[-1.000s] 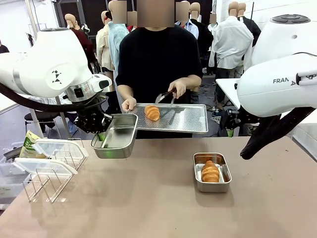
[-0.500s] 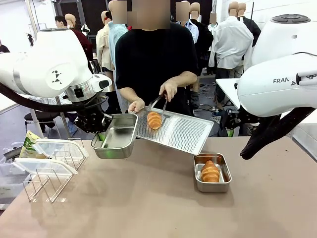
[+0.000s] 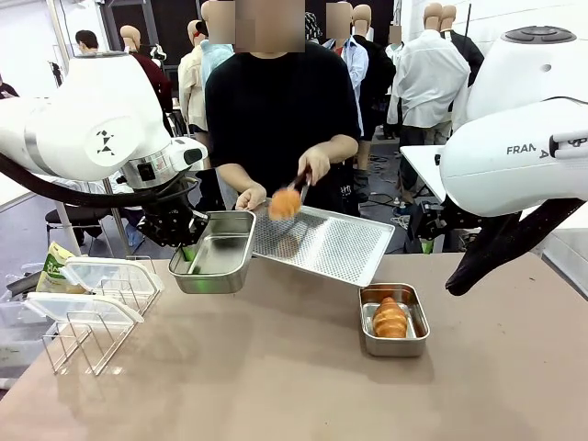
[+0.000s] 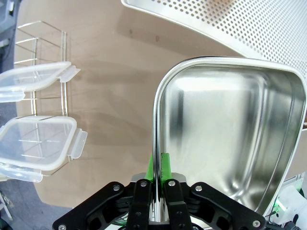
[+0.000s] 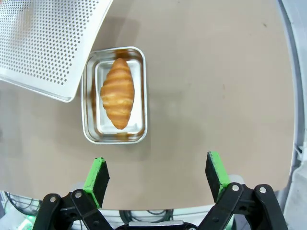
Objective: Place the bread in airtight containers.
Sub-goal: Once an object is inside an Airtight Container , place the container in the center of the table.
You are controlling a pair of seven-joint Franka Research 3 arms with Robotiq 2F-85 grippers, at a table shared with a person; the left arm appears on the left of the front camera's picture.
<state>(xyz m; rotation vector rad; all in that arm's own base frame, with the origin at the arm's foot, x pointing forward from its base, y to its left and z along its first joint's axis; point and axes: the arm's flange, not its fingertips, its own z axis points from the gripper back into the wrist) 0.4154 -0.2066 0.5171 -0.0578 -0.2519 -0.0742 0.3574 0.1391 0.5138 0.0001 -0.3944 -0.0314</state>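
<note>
Left claw [image 4: 158,186] clamped on rim of empty rectangular steel tub [image 4: 225,143]; right claw [image 5: 158,175] apart. Recommend holding tub level beneath golden-brown croissant roll [image 3: 284,203] in person's tongs [image 3: 301,181].

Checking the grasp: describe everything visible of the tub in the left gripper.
The tub is shiny steel, rectangular with rounded corners and a rolled rim, empty and lidless. The left gripper is shut on one wall, holding it roughly level, well above the table, close beside the tilted perforated tray.

croissants [image 3: 285,203] [image 3: 390,318]: 2 | steel tubs [image 3: 207,278] [image 3: 393,348]: 2 | plastic lids [image 3: 106,273] [image 3: 78,308]: 2 | perforated tray [image 3: 326,246]: 1 | pincers [image 4: 157,165] [image 5: 158,172]: 2
</note>
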